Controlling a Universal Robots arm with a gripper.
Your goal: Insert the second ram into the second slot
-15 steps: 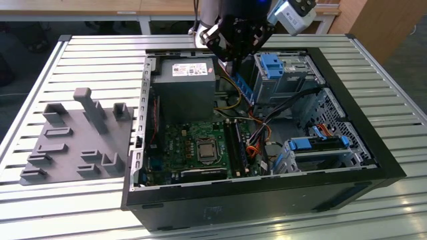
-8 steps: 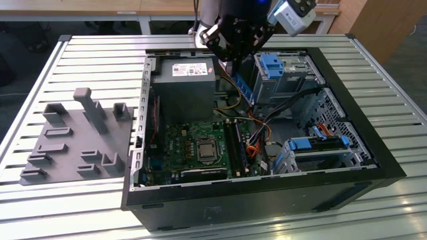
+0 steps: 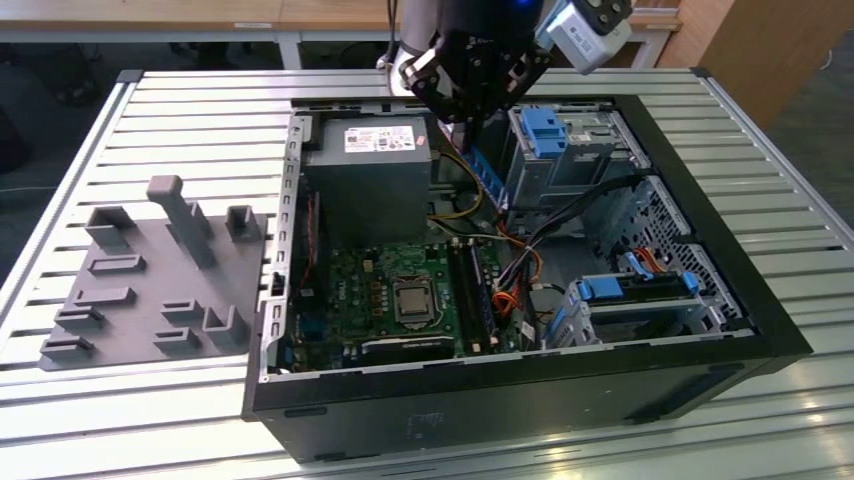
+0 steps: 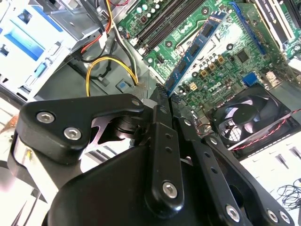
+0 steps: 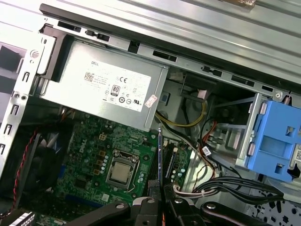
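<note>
Blue thin circuit-board ram stick (image 3: 489, 180), pinched in the black claw (image 3: 470, 125), hangs upper-centre over the open black computer case (image 3: 507, 400); not yet slotted.

Glossy black linkage tool (image 4: 164, 96) with silver screws, pale camera box (image 3: 583, 30) alongside.

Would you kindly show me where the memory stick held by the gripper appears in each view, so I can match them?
Exterior view: the memory stick hangs under the gripper, beside the blue drive clip.
Second wrist view: the memory stick juts from the gripper over the green board.
First wrist view: the memory stick is edge-on, a thin line leaving the gripper.
Shared landmark: the blue drive clip.
</note>
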